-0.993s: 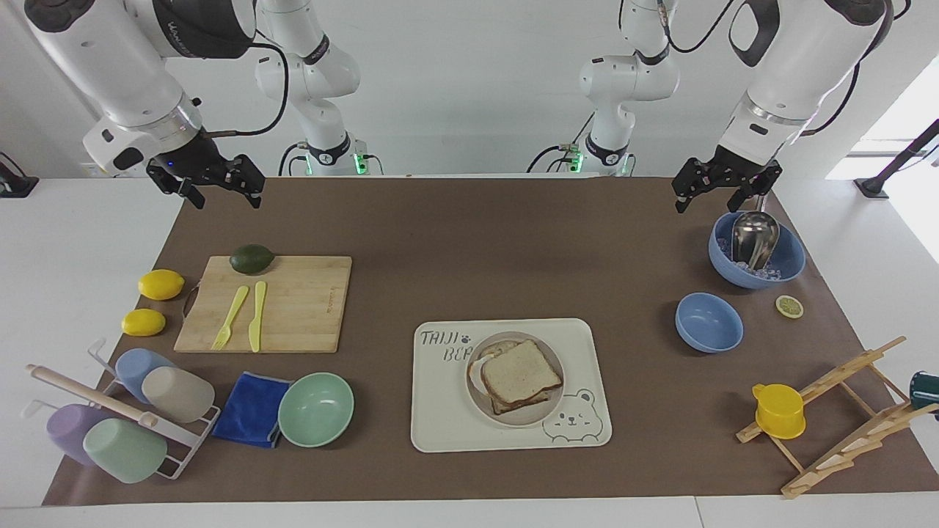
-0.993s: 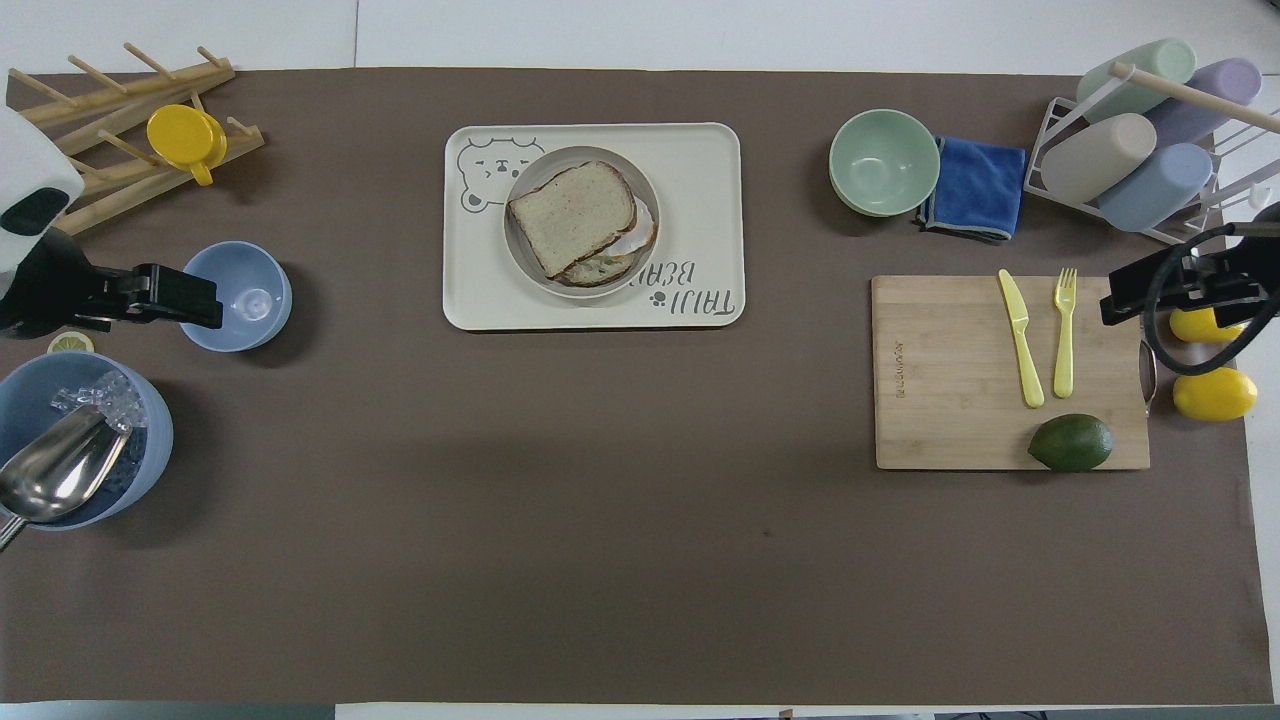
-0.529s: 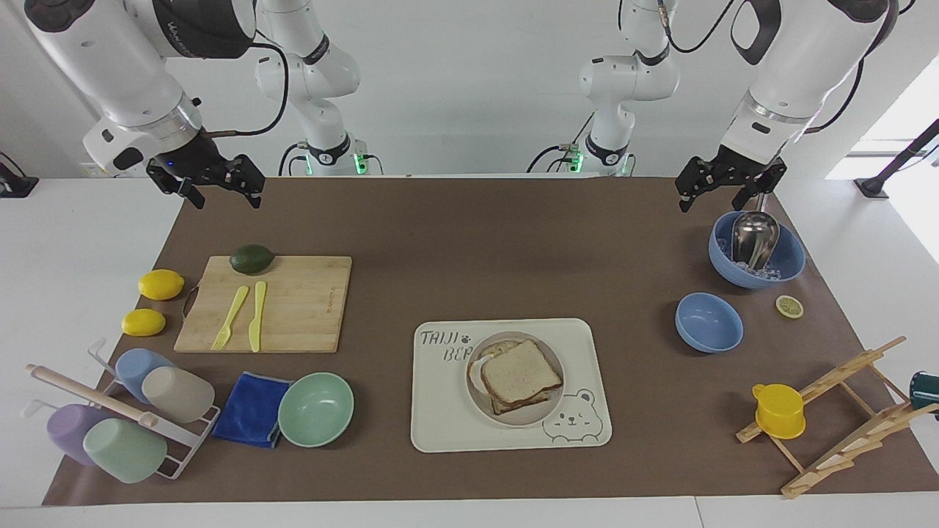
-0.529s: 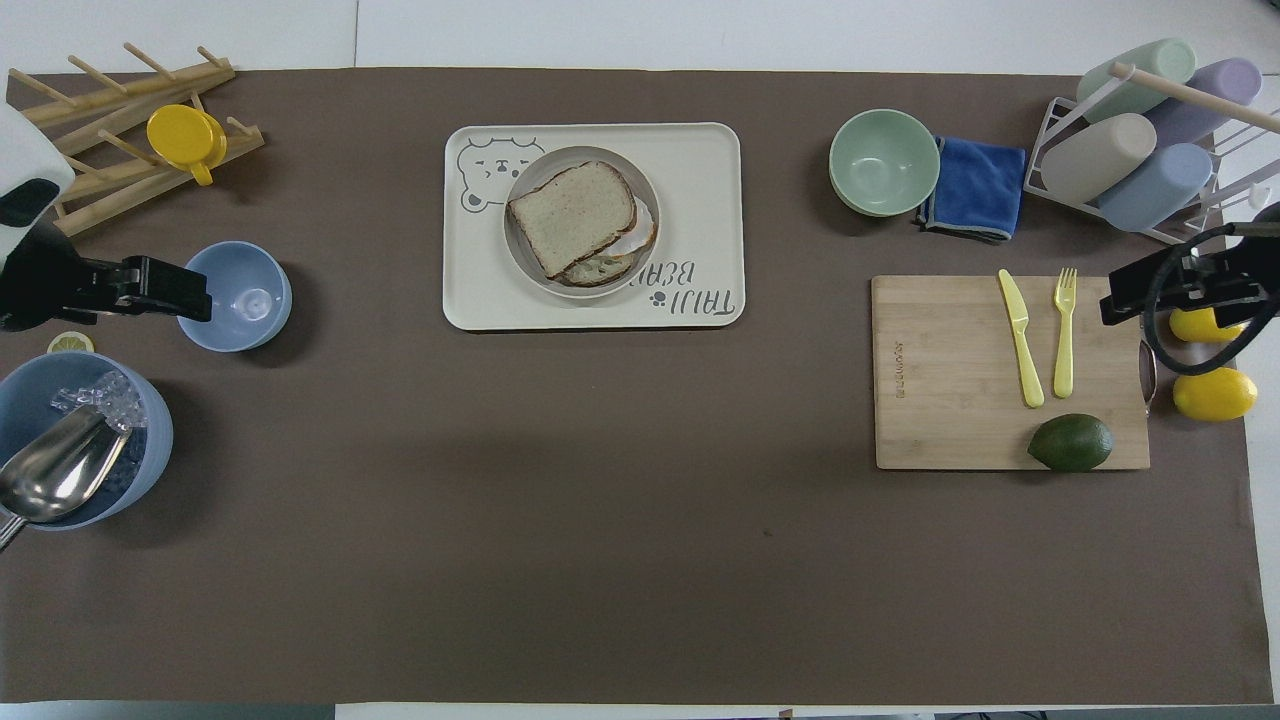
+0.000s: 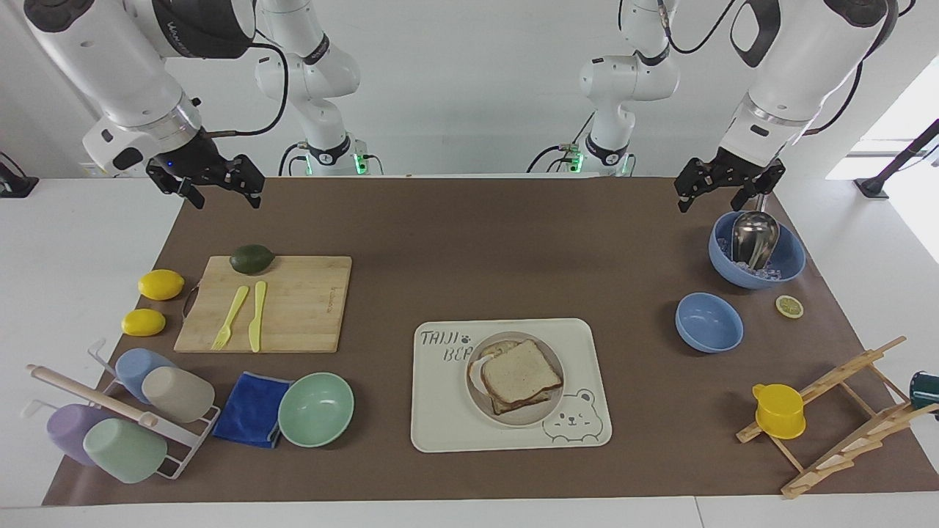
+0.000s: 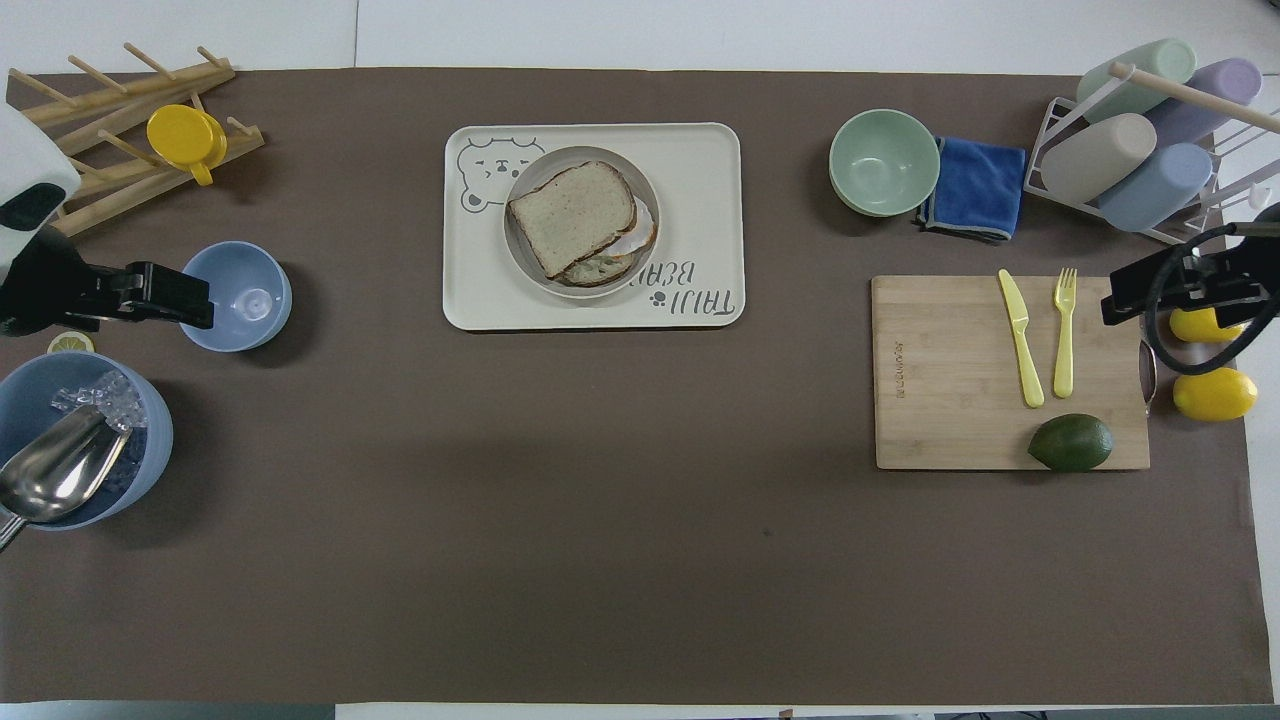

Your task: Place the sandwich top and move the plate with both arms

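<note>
While the bread top already lay on the plate on the tray, I saw both open, empty grippers, left and right, well apart from that tray, the left one closer.

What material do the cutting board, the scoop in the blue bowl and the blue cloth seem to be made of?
The cutting board looks like bamboo or light wood, matte: pale tan with fine straight grain. The scoop looks like polished metal, since it is silver and mirrors light. The blue cloth seems soft fabric, perhaps microfibre: it lies folded with a fuzzy surface.
</note>
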